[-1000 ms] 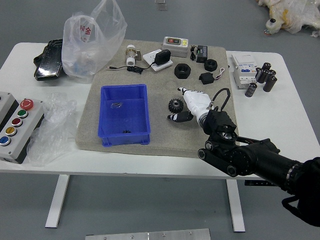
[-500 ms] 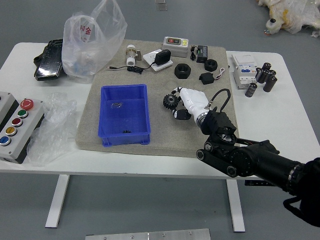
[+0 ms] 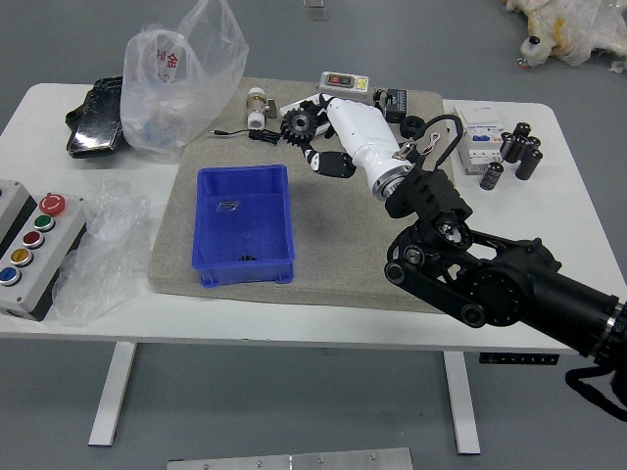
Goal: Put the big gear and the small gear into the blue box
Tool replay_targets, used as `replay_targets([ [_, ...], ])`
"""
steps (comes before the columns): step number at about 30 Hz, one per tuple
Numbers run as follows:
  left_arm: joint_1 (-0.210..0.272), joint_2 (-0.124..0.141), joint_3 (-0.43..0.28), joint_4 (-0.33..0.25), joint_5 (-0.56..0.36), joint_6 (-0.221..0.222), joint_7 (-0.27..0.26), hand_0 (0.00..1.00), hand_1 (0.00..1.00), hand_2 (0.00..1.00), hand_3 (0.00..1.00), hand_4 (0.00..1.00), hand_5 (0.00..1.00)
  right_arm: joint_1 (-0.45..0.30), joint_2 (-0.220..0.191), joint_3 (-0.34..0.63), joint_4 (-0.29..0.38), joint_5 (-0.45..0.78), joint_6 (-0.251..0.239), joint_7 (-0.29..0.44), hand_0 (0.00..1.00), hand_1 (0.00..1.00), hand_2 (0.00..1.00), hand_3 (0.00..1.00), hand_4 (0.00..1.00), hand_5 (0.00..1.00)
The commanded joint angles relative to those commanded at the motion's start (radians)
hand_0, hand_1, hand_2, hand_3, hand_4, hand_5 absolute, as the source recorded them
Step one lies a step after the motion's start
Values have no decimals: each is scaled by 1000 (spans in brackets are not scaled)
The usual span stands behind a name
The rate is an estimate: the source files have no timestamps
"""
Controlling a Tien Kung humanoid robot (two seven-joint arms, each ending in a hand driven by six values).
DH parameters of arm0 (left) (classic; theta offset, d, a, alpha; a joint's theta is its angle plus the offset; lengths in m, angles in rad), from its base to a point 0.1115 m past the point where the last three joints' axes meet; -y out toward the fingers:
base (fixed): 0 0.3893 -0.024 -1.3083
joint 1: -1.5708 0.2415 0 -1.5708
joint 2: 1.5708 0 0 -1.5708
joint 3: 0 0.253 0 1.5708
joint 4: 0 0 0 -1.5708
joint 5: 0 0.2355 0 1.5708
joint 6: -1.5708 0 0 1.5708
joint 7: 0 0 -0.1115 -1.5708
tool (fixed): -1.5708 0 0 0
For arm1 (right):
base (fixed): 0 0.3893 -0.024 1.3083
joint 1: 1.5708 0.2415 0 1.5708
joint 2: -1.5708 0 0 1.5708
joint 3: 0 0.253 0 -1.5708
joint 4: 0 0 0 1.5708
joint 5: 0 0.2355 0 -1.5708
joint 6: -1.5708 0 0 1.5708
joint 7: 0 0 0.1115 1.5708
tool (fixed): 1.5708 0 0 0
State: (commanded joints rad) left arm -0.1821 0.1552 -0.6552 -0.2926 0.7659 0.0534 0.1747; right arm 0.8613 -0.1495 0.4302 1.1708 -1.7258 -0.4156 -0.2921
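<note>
The right hand (image 3: 370,142) pinches one black gear (image 3: 298,123) in its fingers (image 3: 333,164), at one o'clock from the one blue box (image 3: 223,242), which has two tiny things (image 3: 248,258) inside. One see-through bag (image 3: 162,83) sits at eleven o'clock, one crinkly plastic sheet (image 3: 101,250) at nine, and past it a panel (image 3: 49,255) with five round buttons (image 3: 52,204).

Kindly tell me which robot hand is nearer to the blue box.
Right. The right hand holds a gear beyond the far right corner of the blue box; the left hand is out of view.
</note>
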Motion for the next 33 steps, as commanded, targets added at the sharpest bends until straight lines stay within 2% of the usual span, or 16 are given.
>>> replay_targets([
  [4,-1,0,0,0,1,0,0,654,505,525,678,668,304,2,19,-69,37,12,69,16,688,516,384,465,454,2],
  [5,-1,0,-1,0,2,-1,0,654,504,525,678,668,305,2,23,-84,36,19,91,14,815,765,845,900,488,120],
  [8,0,0,-1,0,3,-1,1,654,504,525,678,668,305,3,29,-96,24,20,153,-3,815,765,845,900,488,120],
  [10,0,0,-3,-1,5,-1,2,654,504,525,678,668,305,3,29,-93,16,11,172,-9,815,765,845,900,488,120],
  [11,1,0,-4,-1,6,-1,3,654,505,525,677,669,305,3,28,-92,14,6,178,-12,895,913,972,998,595,139],
  [16,1,0,-5,-1,7,-1,4,654,505,525,677,669,305,2,30,-108,3,13,193,-19,895,913,972,998,595,139],
  [17,1,1,-5,-1,6,-1,4,654,505,524,677,668,304,2,30,-109,2,14,193,-20,916,936,975,998,643,176],
  [20,1,1,-4,-1,6,-1,4,654,505,524,677,668,304,0,30,-106,-1,12,183,-21,916,936,975,998,643,176],
  [27,1,0,-5,-1,6,-2,4,654,505,524,677,668,303,-20,23,-41,-9,34,89,-8,902,933,965,998,648,177],
  [28,1,0,-3,-1,4,-1,3,654,505,524,677,668,303,-30,18,-19,-8,59,69,11,902,933,965,998,648,177],
  [29,1,0,-2,-1,3,-1,2,654,505,524,677,667,303,-44,11,7,-7,90,46,37,818,907,940,987,764,369],
  [31,0,0,2,-1,-2,-1,0,654,505,524,677,667,303,-72,-4,54,-4,158,16,87,818,907,940,987,764,369],
  [33,0,0,5,0,-6,0,-2,654,505,524,677,667,303,-108,-21,110,-3,233,15,154,818,907,940,987,764,369],
])
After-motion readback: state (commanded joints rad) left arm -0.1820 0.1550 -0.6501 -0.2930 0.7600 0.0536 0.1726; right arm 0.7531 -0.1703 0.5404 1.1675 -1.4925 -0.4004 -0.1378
